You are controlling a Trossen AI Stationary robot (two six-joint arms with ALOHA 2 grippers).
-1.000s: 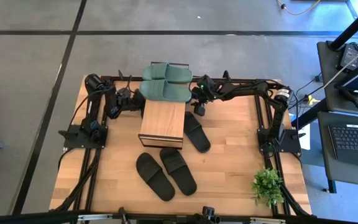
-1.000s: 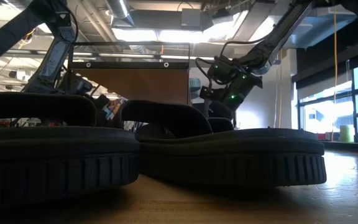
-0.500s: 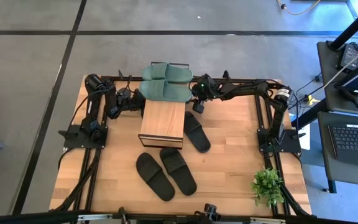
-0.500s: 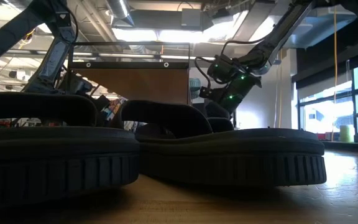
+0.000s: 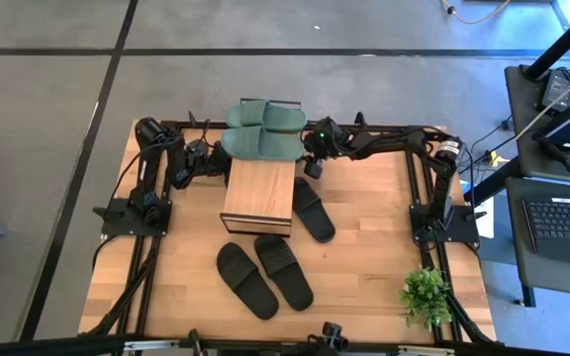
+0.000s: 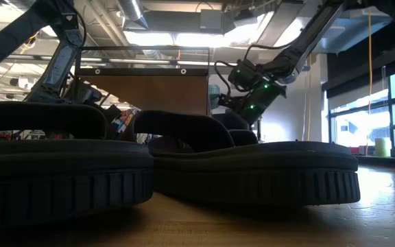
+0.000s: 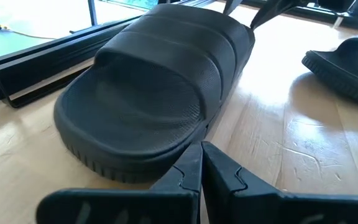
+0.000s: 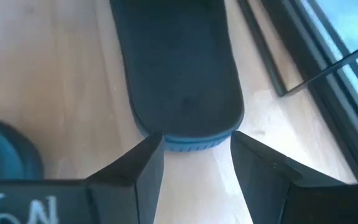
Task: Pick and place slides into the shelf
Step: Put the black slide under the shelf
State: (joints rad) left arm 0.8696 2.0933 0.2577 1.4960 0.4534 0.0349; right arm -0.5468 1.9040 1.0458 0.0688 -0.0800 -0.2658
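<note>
When reaching in under the shelf [image 5: 258, 195] for the black slide [image 5: 313, 208] beneath it, beware a skewed pinch: rubbery sole, apt to pivot and knock the shelf or the green slides [image 5: 262, 131] at its far end. From above, the right gripper [image 5: 311, 160] shows plainly; shown too by the right wrist view, jaws spread astride the slide's end. Same for the left gripper [image 5: 204, 160], waiting left of the shelf, fingers pressed together.
</note>
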